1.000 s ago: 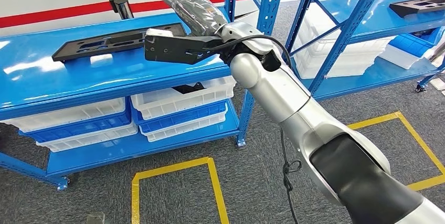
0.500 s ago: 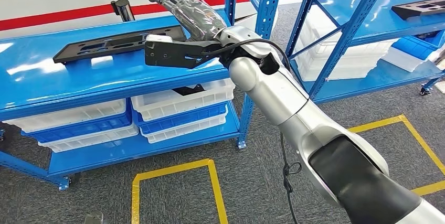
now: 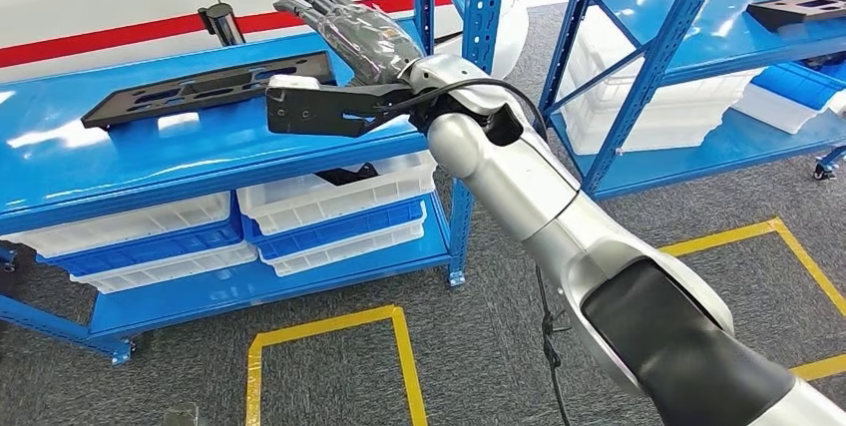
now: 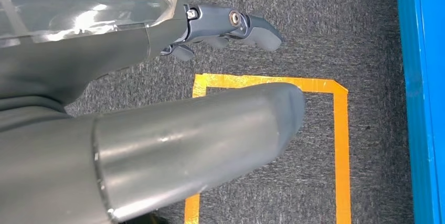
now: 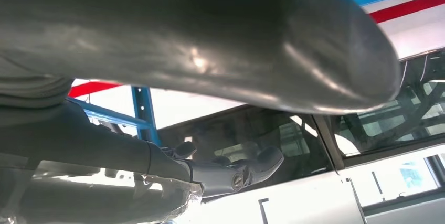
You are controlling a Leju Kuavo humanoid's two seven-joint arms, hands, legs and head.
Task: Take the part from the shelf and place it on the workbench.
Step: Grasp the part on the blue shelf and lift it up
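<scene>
A long flat black part [image 3: 205, 89] with several cut-outs lies on the blue top shelf [image 3: 120, 162] at the left. My right hand [image 3: 349, 27] hovers over the shelf just past the part's right end, fingers stretched out toward the back wall and holding nothing. The right wrist view shows the same hand [image 5: 105, 150] with its fingers [image 5: 236, 171] spread and bare. My left hand [image 4: 131, 51] hangs over the grey floor, its fingers [image 4: 231, 22] loosely apart and holding nothing.
Blue uprights [image 3: 479, 37] stand right beside my right arm. White and blue bins [image 3: 329, 207] fill the lower shelf. A second rack at the right carries another black part [image 3: 798, 9]. Yellow tape squares [image 3: 329, 346] mark the grey floor.
The whole picture has slid a little to the left, so the camera has turned. My right hand stays over the shelf's right end, still holding nothing.
</scene>
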